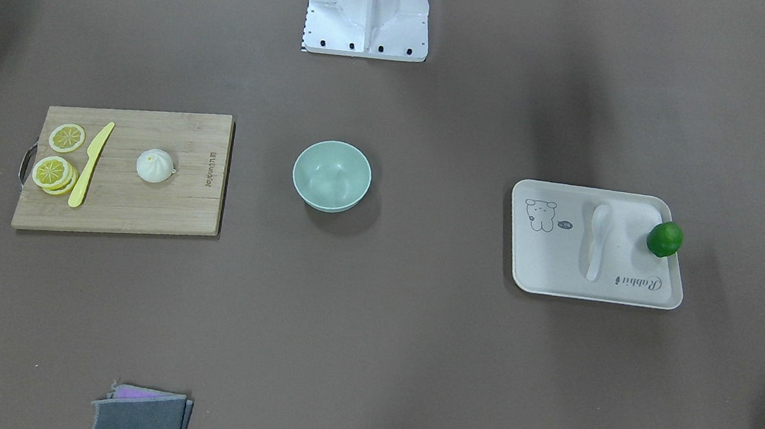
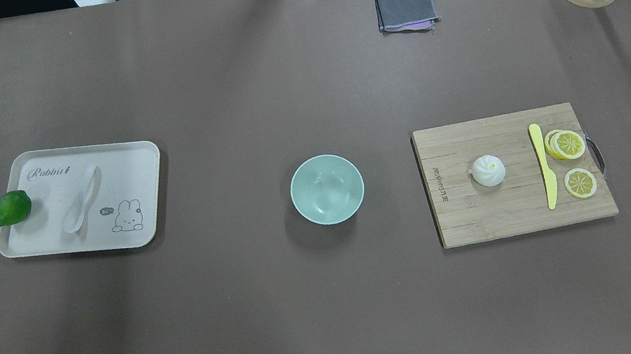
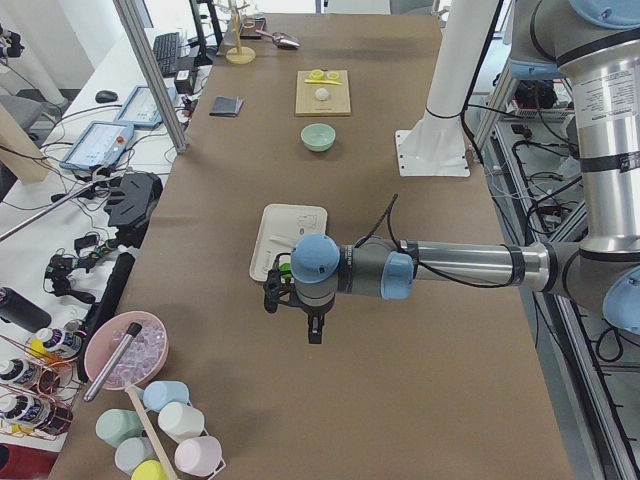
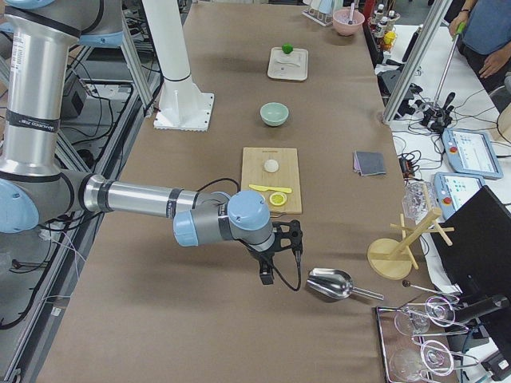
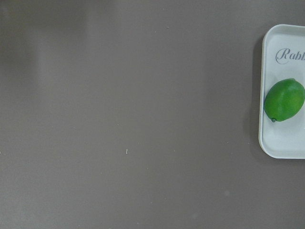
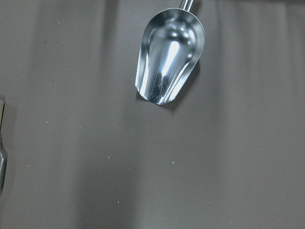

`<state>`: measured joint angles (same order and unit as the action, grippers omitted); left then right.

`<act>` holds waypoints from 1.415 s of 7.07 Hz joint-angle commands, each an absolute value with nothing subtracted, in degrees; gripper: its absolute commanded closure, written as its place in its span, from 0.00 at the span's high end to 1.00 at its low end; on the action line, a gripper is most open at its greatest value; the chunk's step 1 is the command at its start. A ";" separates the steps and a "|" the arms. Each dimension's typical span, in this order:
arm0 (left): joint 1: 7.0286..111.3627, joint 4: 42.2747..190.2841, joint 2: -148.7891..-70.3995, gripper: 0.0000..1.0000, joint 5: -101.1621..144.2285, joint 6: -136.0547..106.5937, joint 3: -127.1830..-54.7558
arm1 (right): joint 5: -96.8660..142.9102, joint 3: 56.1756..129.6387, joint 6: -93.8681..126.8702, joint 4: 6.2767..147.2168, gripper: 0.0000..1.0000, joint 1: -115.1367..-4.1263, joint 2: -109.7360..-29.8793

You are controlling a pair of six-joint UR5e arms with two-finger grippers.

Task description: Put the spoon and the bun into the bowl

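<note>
Seemingly staged either side of the bowl for one-arm-each pickup — spoon toward left gripper, bun toward right gripper — unable to tell jaw opening, but both holding nothing.

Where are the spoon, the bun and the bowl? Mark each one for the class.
spoon (image 2: 82, 195): overhead exterior view, middle of its length.
bun (image 2: 488, 170): overhead exterior view, its pleated top.
bowl (image 2: 302, 194): overhead exterior view, bare inner wall.
</note>
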<state>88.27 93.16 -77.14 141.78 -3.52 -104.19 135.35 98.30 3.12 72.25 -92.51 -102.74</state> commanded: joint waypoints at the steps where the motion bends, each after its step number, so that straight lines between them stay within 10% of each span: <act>1: 88.42 93.69 -76.73 0.98 139.85 -1.95 -104.59 | 135.26 98.35 3.16 72.25 1.00 -92.46 -102.66; 10: 88.42 93.60 -76.64 0.98 140.10 -2.55 -104.50 | 135.18 98.52 2.47 85.99 1.00 -91.14 -95.47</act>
